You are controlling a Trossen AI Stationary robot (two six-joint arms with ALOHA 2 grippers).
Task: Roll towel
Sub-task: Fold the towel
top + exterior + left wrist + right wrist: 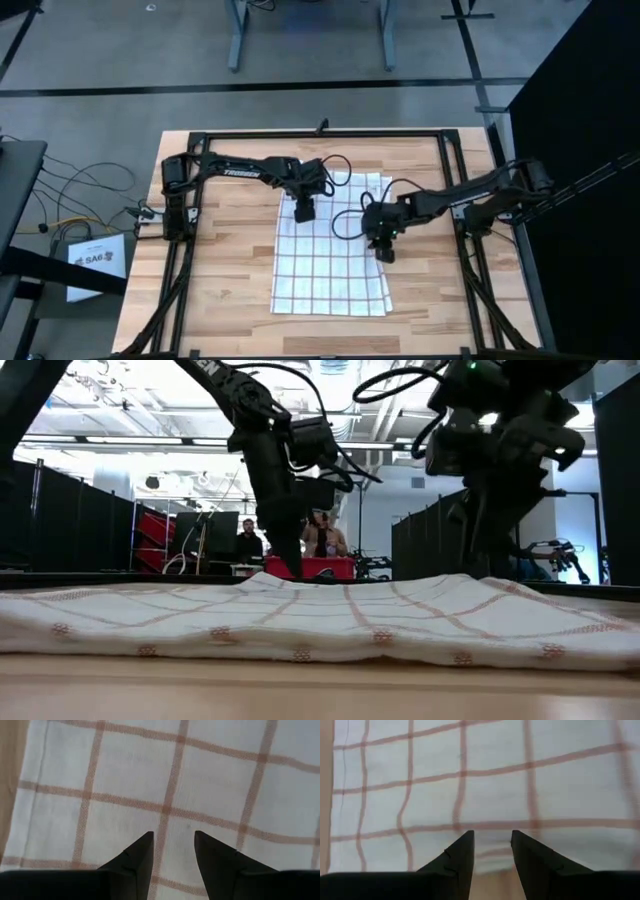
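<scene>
The towel (pixel 330 260), white with a thin reddish-brown grid, lies spread flat on the wooden table (pixel 230 280); its layered edges show along its right side. My left gripper (pixel 303 210) points down over the towel's far left part, open, with towel (pixel 200 780) under its fingers (pixel 174 836). My right gripper (pixel 384 250) points down at the towel's right edge, open (pixel 492 834), with towel (pixel 495 785) ahead of the fingers and bare wood just behind them. In the low view both arms come down behind the towel (pixel 320 620). My left gripper's open fingertips (pixel 145 845) stand close over the towel's far left part, pointing down; I cannot tell whether they touch the cloth. My right gripper's open fingertips (pixel 465 845) stand over the towel's right edge, pointing down; whether they touch it cannot be told.
A black metal frame (pixel 300 133) runs around the table, with rails on the left (pixel 175 260) and right (pixel 470 270). Bare wood lies left of the towel and along the near edge. People sit far off in the room (pixel 320 540) beyond the table.
</scene>
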